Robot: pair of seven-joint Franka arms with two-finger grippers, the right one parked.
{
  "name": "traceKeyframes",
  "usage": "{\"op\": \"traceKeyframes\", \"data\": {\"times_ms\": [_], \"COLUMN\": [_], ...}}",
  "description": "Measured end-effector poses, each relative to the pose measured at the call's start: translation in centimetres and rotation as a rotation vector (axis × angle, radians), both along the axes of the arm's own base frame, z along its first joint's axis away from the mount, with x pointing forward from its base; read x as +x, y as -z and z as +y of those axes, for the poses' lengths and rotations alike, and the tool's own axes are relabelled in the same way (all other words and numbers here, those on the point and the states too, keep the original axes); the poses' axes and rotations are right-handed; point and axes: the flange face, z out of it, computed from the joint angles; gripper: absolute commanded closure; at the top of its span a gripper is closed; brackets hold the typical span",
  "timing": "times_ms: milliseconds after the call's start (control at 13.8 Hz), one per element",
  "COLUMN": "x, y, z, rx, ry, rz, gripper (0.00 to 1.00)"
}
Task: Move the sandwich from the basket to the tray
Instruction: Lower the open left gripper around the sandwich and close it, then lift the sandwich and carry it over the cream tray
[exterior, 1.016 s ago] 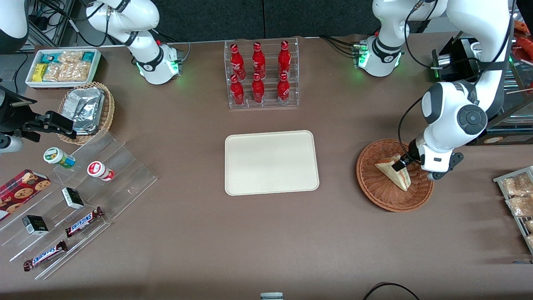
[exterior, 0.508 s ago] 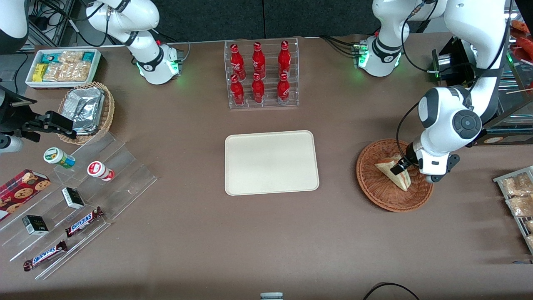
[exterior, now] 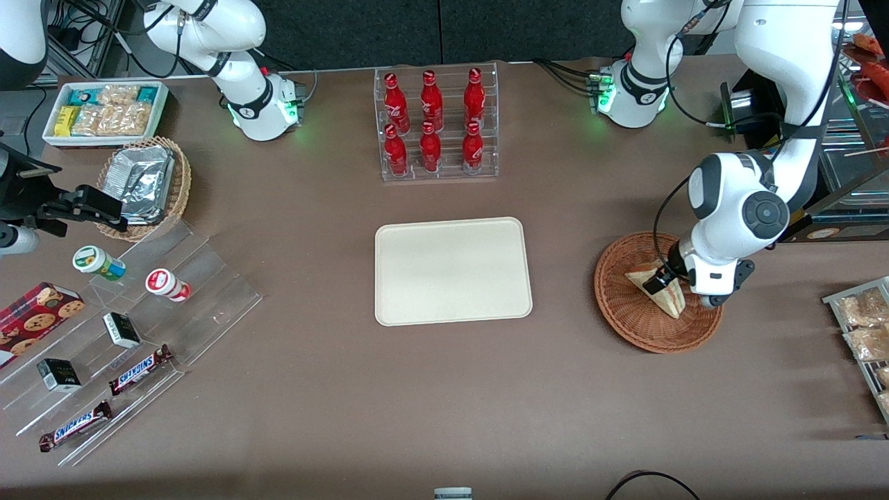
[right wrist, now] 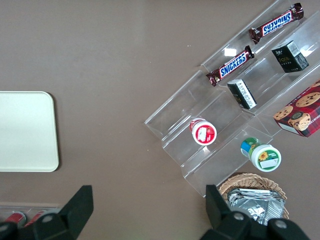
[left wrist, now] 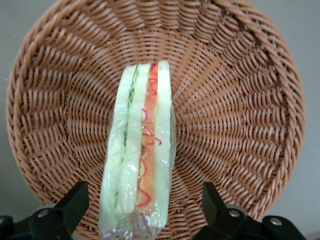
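Low over woven basket [left wrist: 240,100], claw [left wrist: 142,210] wide, straddling wrapped (triangular) sandwich [left wrist: 137,170].

Six red bottles [exterior: 434,121] in a clear rack, Snickers bars [exterior: 141,369] on acrylic steps

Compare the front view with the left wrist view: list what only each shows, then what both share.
Only the front view shows the tray, bare, toward the parked arm's end of the table from the basket, plus the rack of red bottles farther from the camera, and the snack shelves. Only the left wrist view shows the sandwich's cut edge, with green and orange-red filling under clear wrap, and the fingers spread open on either side of it, not touching. Both show the sandwich lying in the basket with the gripper over it.
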Motion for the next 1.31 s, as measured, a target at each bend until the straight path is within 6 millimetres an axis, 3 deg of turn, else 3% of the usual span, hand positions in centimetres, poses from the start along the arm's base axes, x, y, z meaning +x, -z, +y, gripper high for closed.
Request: {"op": "traceKeyframes", "data": {"times_ms": [73, 218, 290, 653, 871, 1089, 1306], "x": [-0.1, -0.2, -0.3, -0.4, 1.1, 2.4, 1.9], "y": [0.3, 0.8, 0.9, 0.8, -2.0, -6.0, -9.4], "z": [-0.1, 0.0, 0.0, -0.2, -1.2, -6.2, -13.9], "rx": [0.0, 0.001, 0.001, 0.03, 0.056, 0.064, 0.067], "ry": [0.0, 0.0, 0.002, 0.043, 0.087, 0.172, 0.297], "rz": [0.007, 0.018, 0.025, 0.063, 0.098, 0.096, 0.075], "gripper": [0.31, 0.9, 1.0, 1.0, 1.0, 1.0, 1.0]}}
